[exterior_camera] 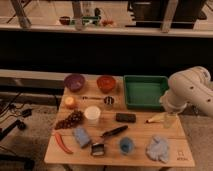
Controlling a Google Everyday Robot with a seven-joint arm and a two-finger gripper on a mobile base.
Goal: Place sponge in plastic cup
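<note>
1. Currently the sponge [81, 136] lies flat on the wooden worktop [140, 134], in the front left part, tilted a little and free of any grip.
2. Just left of it lies a red chili pepper [62, 142]; a bunch of dark grapes [70, 120] sits behind it, and the white cup [92, 114] stands behind and slightly to its right.
3. The plastic cup [126, 145] stands upright near the front edge, to the right of the sponge and apart from it; a small dark object [98, 148] lies between them.
4. A dark long-handled utensil [114, 132] lies slanted between the white cup and the plastic cup.
5. The pale blue cloth [158, 148] is bunched at the front right, beside the plastic cup.
6. A dark rectangular block [125, 117] lies mid-worktop, and a banana [156, 118] and a clear glass [170, 120] are to its right.
7. At the back stand a purple bowl [74, 81], an orange bowl [106, 82] and a green tray [145, 91].
8. The white arm [192, 90] reaches in from the right; the claw [168, 110] hangs at its lower end, above the clear glass and beside the tray, well apart from the sponge.
9. The claw's jaws are spread wide with nothing in them.
</note>
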